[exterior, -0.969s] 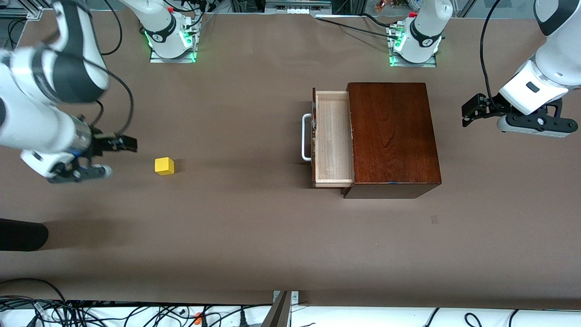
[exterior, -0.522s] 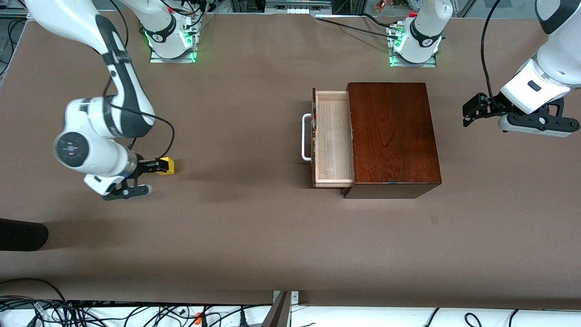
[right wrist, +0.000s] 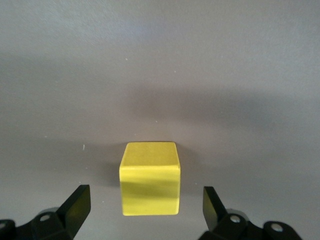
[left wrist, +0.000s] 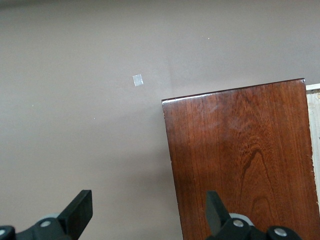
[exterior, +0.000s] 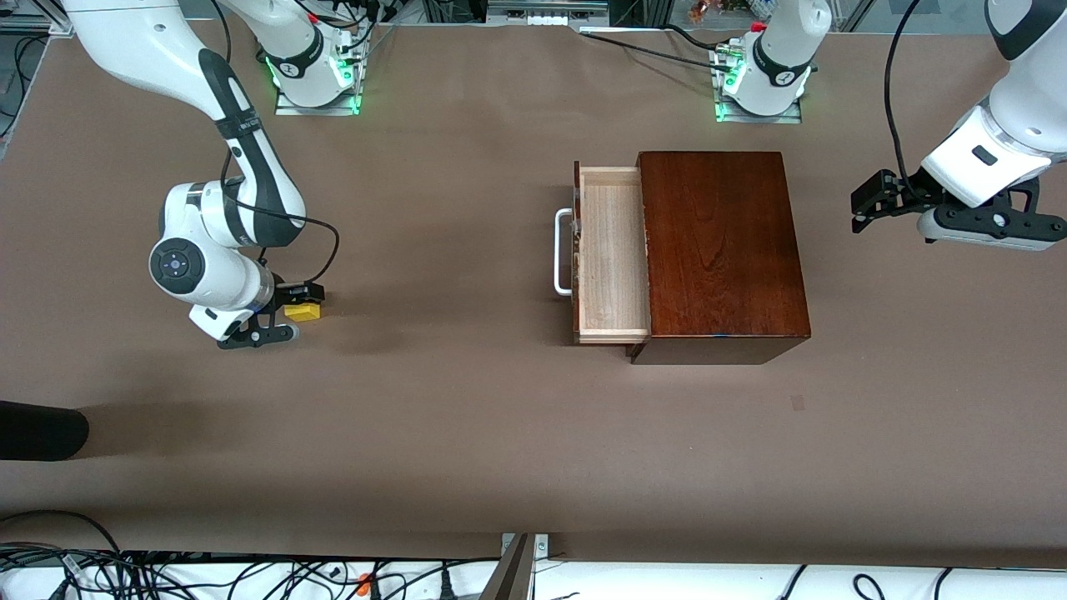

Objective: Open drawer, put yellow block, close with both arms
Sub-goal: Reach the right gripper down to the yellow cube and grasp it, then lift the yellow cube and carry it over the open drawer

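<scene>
Black fingers of your right end effector point(right wrist: 145, 207) are standing wide apart, one on each side of the yellow block point(right wrist: 149, 185) without touching it. You are seeing that block point(exterior: 303, 312) sitting on the brown bench point(exterior: 433, 417) toward the right arm's end, well apart from the box point(exterior: 721, 250). Your drawer point(exterior: 613, 254) is standing pulled out, its white handle point(exterior: 563, 252) facing the block. Your left end effector point(left wrist: 147, 215) is waiting with fingers wide, hanging over the bench beside the box's edge.

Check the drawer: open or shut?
Open: the drawer is pulled out of the wooden box, its pale inside bare, nothing in it.
</scene>
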Motion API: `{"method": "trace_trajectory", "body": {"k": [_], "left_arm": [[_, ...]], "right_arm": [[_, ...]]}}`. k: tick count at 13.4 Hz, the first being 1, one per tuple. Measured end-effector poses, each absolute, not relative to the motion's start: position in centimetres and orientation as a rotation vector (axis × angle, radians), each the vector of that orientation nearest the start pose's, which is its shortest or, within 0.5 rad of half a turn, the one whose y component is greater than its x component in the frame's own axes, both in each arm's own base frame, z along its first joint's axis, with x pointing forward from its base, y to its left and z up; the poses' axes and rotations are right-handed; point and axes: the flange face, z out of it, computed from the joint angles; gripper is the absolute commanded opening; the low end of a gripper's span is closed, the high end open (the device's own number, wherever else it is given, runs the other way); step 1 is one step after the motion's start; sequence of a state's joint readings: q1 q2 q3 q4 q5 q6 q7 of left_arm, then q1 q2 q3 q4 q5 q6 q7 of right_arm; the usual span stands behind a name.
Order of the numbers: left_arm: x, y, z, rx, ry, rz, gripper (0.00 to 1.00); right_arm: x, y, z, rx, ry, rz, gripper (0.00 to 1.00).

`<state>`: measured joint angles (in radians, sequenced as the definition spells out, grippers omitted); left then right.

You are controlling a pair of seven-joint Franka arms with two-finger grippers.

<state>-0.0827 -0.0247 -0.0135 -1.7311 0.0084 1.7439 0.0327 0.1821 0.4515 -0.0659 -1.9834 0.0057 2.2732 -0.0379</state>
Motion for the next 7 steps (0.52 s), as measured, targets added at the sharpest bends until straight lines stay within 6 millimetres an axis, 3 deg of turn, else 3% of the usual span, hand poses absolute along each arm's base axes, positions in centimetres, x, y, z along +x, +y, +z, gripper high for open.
{"method": "trace_trajectory", "body": {"k": [2, 4, 6, 7], "left_arm": [[55.6, -5.3, 57.7, -3.127, 0.204, -0.06, 1.0], [55.6, -5.3, 57.8, -3.127, 0.204, -0.061, 1.0], [55.6, -5.3, 57.8, -3.127, 0.206, -0.061, 1.0], [55.6, -5.3, 57.8, -3.126, 0.219, -0.061, 1.0]], "right_arm": [[58.8, 6.8, 21.4, -3.155, -0.242, 0.238, 0.88], [58.7, 6.8, 20.4, -3.156, -0.241, 0.247, 0.67], [58.6, 6.7, 19.9, -3.156, -0.239, 0.254, 0.44], [58.6, 6.6, 19.7, -3.156, -0.237, 0.257, 0.22]]}}
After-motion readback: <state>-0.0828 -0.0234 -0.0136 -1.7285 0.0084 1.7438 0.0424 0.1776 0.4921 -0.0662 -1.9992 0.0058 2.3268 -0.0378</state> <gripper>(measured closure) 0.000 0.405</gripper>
